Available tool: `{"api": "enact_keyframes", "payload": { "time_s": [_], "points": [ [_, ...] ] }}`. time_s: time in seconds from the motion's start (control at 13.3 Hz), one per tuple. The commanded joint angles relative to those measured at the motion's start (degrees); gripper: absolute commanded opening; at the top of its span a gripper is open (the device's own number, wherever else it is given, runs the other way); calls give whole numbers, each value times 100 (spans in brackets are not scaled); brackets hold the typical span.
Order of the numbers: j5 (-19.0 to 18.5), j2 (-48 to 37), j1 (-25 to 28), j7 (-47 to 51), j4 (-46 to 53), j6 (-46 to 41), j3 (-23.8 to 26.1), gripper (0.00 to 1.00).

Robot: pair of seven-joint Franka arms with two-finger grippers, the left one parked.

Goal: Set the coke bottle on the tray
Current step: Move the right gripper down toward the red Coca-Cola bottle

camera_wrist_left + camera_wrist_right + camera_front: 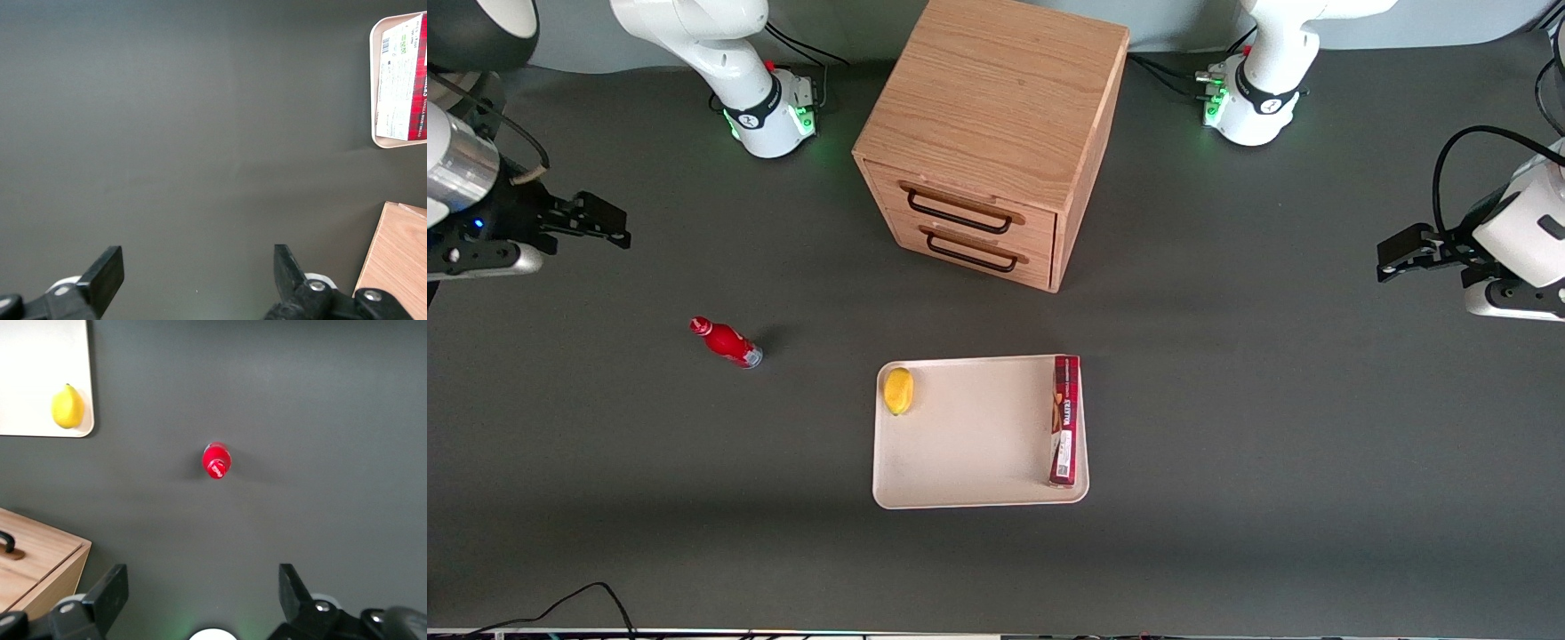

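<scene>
The coke bottle (pixel 727 342), small and red with a red cap, stands on the dark table toward the working arm's end from the tray. The right wrist view shows it from above (pixel 217 461). The cream tray (pixel 969 444) lies near the middle of the table, in front of the drawer cabinet; a corner of it shows in the right wrist view (pixel 33 360). My right gripper (pixel 615 228) is open and empty, raised above the table. It is farther from the front camera than the bottle and well apart from it. Its fingers (pixel 110 590) frame bare table.
A yellow lemon (pixel 898 390) and a long red box (pixel 1065 418) lie on the tray at its two ends. The wooden drawer cabinet (pixel 996 133) stands farther from the front camera than the tray. A cable (pixel 596 591) lies at the table's near edge.
</scene>
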Motion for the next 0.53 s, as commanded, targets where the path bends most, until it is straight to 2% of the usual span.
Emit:
{"api": "enact_keyframes", "payload": {
  "time_s": [0.0,0.3,0.45],
  "points": [
    [129,416,-79,-143,-533,940,39,100],
    [112,583,-52,-152,-1895,2944,39,100],
    [59,724,-52,-152,-2291,3665,48,99]
  ]
}}
